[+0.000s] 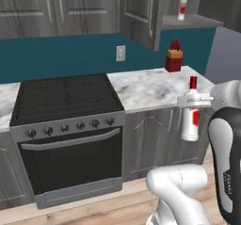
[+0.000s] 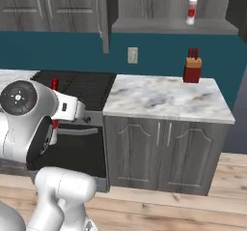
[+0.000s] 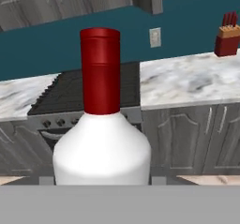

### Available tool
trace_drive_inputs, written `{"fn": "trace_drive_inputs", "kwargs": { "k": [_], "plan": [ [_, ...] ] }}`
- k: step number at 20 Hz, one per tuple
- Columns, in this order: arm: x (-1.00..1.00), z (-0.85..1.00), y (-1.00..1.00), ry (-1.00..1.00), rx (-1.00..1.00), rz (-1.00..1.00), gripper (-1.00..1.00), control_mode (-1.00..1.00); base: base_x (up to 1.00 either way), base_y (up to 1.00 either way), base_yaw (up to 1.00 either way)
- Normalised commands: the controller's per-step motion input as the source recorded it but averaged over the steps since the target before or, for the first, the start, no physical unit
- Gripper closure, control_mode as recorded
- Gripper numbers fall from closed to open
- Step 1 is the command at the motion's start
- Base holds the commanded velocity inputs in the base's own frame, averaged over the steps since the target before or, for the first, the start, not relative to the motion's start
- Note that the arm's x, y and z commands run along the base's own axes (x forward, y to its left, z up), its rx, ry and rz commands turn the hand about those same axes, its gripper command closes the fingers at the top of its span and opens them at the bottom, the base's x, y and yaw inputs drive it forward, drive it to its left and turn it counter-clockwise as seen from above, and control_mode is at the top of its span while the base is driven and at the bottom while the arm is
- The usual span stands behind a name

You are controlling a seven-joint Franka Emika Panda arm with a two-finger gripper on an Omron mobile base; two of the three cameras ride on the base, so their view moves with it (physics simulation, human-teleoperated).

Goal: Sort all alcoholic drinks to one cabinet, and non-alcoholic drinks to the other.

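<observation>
My gripper (image 1: 190, 100) is shut on the upper body of an alcoholic drink (image 1: 190, 120), a slim white bottle with a red cap and red label. The bottle hangs upright in the air in front of the counter's lower doors. In the hand view this bottle (image 3: 101, 148) rises close up in the middle. From the right base, its red cap (image 2: 54, 84) peeks out behind my arm. A second alcoholic drink (image 1: 182, 6) (image 2: 192, 8) stands upright on the shelf of the open upper cabinet (image 1: 188, 21) (image 2: 173, 26). The non-alcoholic drinks are out of view.
A marble counter (image 1: 150, 87) (image 2: 164, 97) runs right of a black stove (image 1: 66, 99). A red knife block (image 1: 173, 57) (image 2: 192, 65) (image 3: 227, 39) stands at the counter's back. The cabinet's door (image 1: 141, 12) hangs open above the counter.
</observation>
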Motion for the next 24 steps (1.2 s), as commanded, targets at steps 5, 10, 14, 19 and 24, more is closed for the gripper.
{"fn": "trace_drive_inputs", "kwargs": {
  "k": [5, 10, 14, 19, 24],
  "plan": [
    [0.00, 0.00, 0.00, 0.00, 0.00, 0.00, 1.00, 1.00, 0.77, -0.80, 0.00],
    [0.00, 0.00, 0.00, 0.00, 0.00, 0.00, 1.00, 1.00, 0.68, -0.68, 0.00],
    [0.00, 0.00, 0.00, 0.00, 0.00, 0.00, 1.00, 1.00, 0.63, -0.47, 0.00],
    [0.00, 0.00, 0.00, 0.00, 0.00, 0.00, 1.00, 1.00, 0.57, -0.31, 0.00],
    [0.00, 0.00, 0.00, 0.00, 0.00, 0.00, 1.00, 1.00, 0.65, -0.04, 0.00]
  ]
}}
